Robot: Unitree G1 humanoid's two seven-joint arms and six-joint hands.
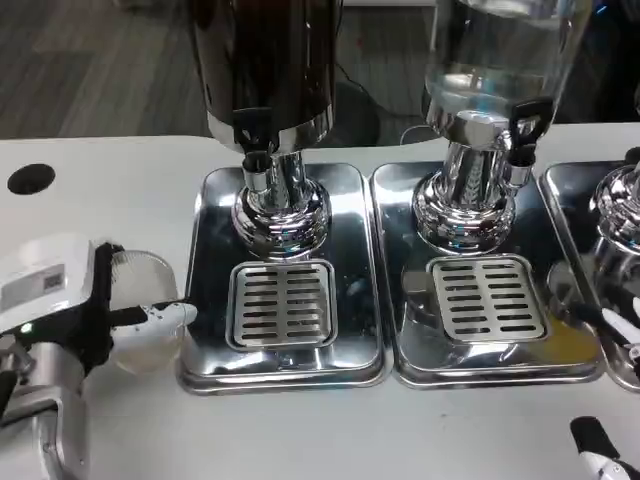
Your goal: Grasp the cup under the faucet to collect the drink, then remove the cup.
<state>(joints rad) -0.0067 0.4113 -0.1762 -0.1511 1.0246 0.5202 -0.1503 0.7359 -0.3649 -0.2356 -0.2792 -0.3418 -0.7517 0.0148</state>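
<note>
Clear cup [140,320] at nine o'clock of the grate [283,303], being gripped sideways by left hand [75,300]. Light, thin, crushable, slick: best held mid-wall, gently. Right hand [605,455] at five o'clock, grip unclear.

Left hand [60,300] low at the picture's left edge, white back turned up, silver forearm running down toward the bottom corner. Black-and-white fingers [165,315] stretched to the right, closing around a clear cup [145,310] as it stands on the counter [120,180]. Right hand [610,390] barely in frame at the lower right corner: only a few black-and-white fingertips, one near the right edge, one at the bottom; pose otherwise unclear.
</note>
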